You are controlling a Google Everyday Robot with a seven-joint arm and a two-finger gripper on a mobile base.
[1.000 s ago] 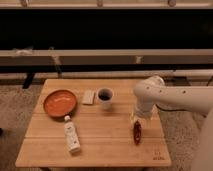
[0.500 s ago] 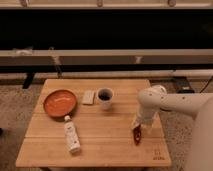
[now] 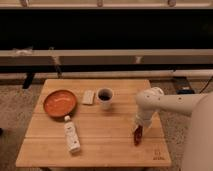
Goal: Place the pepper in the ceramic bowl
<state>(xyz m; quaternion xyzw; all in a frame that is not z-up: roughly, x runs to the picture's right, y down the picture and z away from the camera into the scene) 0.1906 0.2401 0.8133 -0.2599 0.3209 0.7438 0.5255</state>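
Camera view: pepper (image 3: 137, 136), slim, dark red, lies at 4 o'clock on desk (image 3: 100, 145), long axis roughly 12–6; tool (image 3: 138, 125) at its 12 o'clock end, grip state cannot be told.

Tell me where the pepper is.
In the camera view the pepper is on the right front of the table, just below the gripper, with the white mug to its upper left and the ceramic bowl far left.

gripper (image 3: 138, 127) over pepper (image 3: 136, 139), partly hiding it | arm (image 3: 172, 102) cut off right
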